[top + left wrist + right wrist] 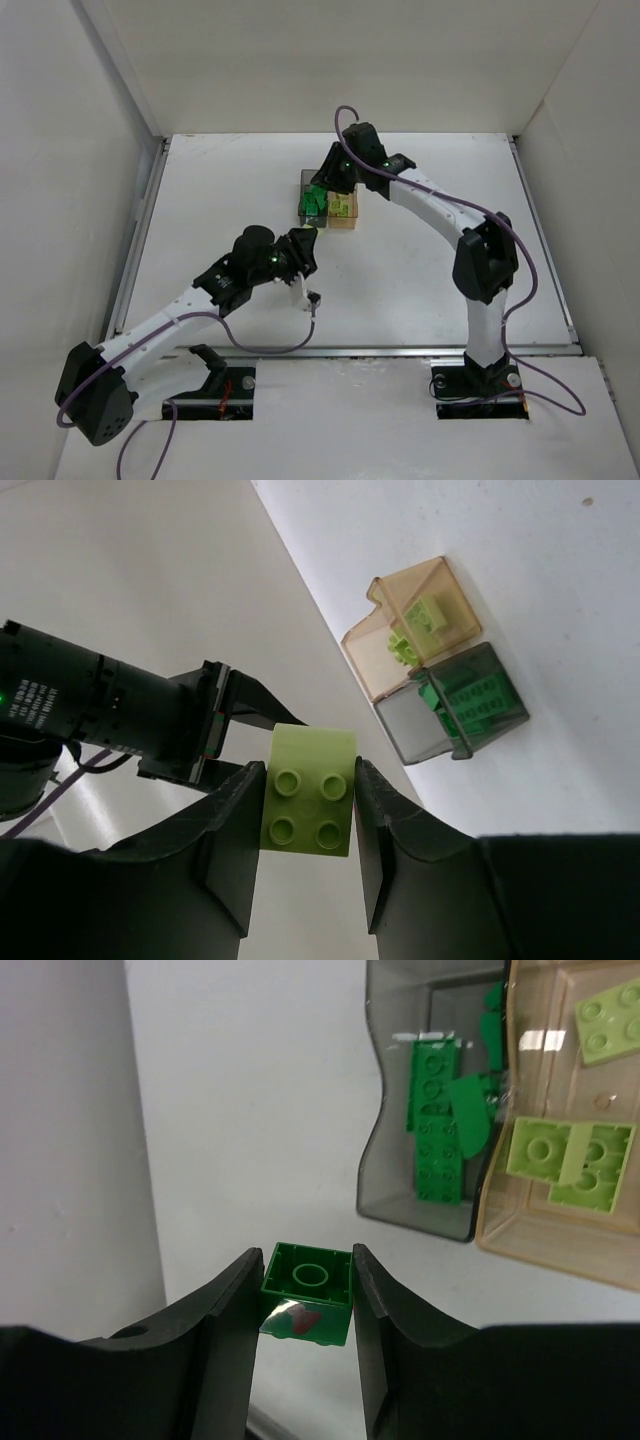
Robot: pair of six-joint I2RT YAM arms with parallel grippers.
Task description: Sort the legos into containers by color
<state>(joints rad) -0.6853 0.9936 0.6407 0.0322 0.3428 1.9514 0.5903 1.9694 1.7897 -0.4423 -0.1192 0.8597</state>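
My left gripper [308,780] is shut on a pale yellow-green lego [308,805], studs facing the camera, held above the table short of the bins. My right gripper [308,1265] is shut on a dark green lego [306,1295], hollow side up, held near the smoky grey bin [400,1190]. That bin holds several dark green legos [436,1130]. The pale orange-tan bin [520,1230] beside it holds pale yellow-green legos [570,1160]. In the top view the left gripper [303,243] is just in front of the two bins and the right gripper [322,190] is over the grey bin [306,178].
The bins touch side by side at the middle back of the white table [420,270], the orange-tan one [346,214] on the right. White walls enclose the left, back and right. The right arm's wrist [100,715] shows close by in the left wrist view.
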